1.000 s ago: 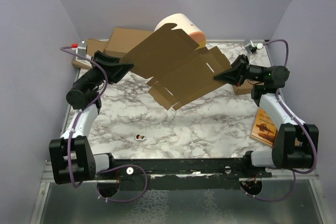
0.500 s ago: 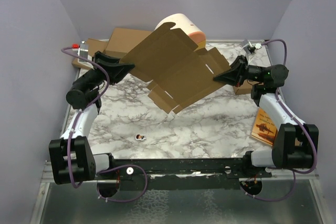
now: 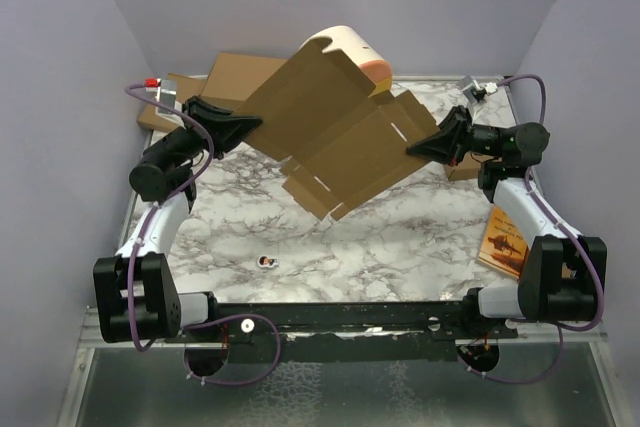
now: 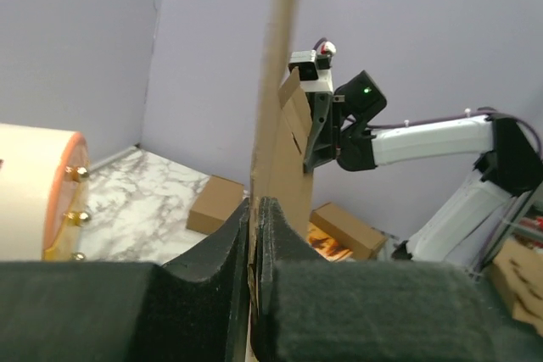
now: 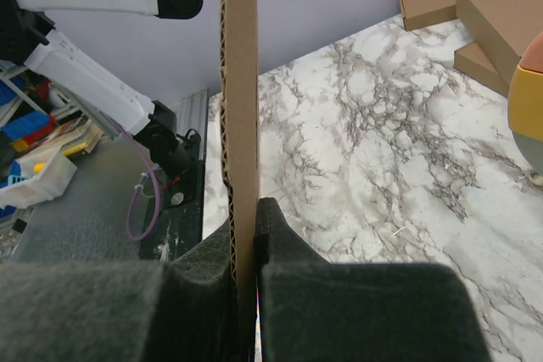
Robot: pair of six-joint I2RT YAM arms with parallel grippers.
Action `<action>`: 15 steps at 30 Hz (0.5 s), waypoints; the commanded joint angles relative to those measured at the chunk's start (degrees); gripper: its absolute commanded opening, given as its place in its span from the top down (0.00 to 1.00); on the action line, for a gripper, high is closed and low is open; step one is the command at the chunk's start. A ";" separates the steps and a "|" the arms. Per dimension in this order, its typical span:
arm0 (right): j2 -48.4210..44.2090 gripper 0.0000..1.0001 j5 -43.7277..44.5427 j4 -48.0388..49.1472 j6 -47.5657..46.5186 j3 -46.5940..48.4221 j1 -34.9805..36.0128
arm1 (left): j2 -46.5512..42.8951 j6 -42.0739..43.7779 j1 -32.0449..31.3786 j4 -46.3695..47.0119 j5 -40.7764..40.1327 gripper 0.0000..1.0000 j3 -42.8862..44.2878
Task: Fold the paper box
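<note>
since a second ago your left arm has swung inward and the paper box [image 3: 335, 132] has tipped steeper. top view: it hangs above the marble table [image 3: 400, 237], spanning left gripper [image 3: 252, 127] to right gripper [image 3: 413, 149]. left wrist: the jaws are pinched on just the sheet's edge, so it may slip free. right wrist: the jaws are clamped on the opposite edge; if you twist unevenly, you risk creasing the cardboard off its scores.
</note>
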 commanded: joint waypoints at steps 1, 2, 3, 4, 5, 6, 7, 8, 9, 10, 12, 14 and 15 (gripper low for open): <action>0.11 0.99 -1.05 -0.59 -0.73 0.64 -0.23 | -0.17 1.63 -0.34 5.16 2.29 1.00 1.48; 0.11 0.99 -1.25 -0.83 -1.00 0.76 -0.21 | -0.17 1.92 -0.32 5.00 2.45 1.00 1.55; 0.05 0.99 -1.65 -2.21 -2.06 1.07 -0.24 | -0.19 2.08 -0.32 4.98 2.44 1.00 1.57; 0.04 0.97 -2.25 -5.12 -4.16 1.85 -0.26 | -0.20 2.18 -0.32 4.94 2.43 1.00 1.66; -0.08 0.88 -2.89 -9.34 -7.90 2.94 -0.27 | -0.18 2.24 -0.21 4.85 2.56 1.00 1.83; -0.29 0.73 -3.88 -14.68 -12.64 4.36 -0.28 | -0.19 2.26 -0.16 4.73 2.83 1.00 1.96; -0.59 0.62 -4.94 -21.64 -19.28 6.19 -0.50 | -0.18 2.27 -0.08 4.65 3.32 1.00 2.14; -0.85 0.50 -5.53 -32.26 -27.83 8.52 -1.11 | -0.18 2.40 0.06 4.47 4.06 1.00 2.28; -0.95 0.38 -5.47 -44.52 -37.61 11.79 -2.00 | -0.32 2.79 0.18 4.03 4.95 1.00 2.29; -0.83 0.28 -4.47 -56.98 -48.83 15.43 -3.03 | -0.60 3.70 0.28 3.33 5.69 1.00 2.01; -0.01 0.16 -0.82 -79.12 -68.02 23.34 -5.02 | -1.78 6.44 0.34 1.16 6.90 1.00 0.63; 1.09 0.12 2.21 -90.87 -77.67 29.30 -6.53 | -3.35 9.11 0.30 -0.43 7.32 1.00 -1.53; 1.49 0.11 3.60 -93.62 -79.70 31.54 -6.87 | -4.16 10.11 0.31 -0.94 7.44 1.00 -2.49</action>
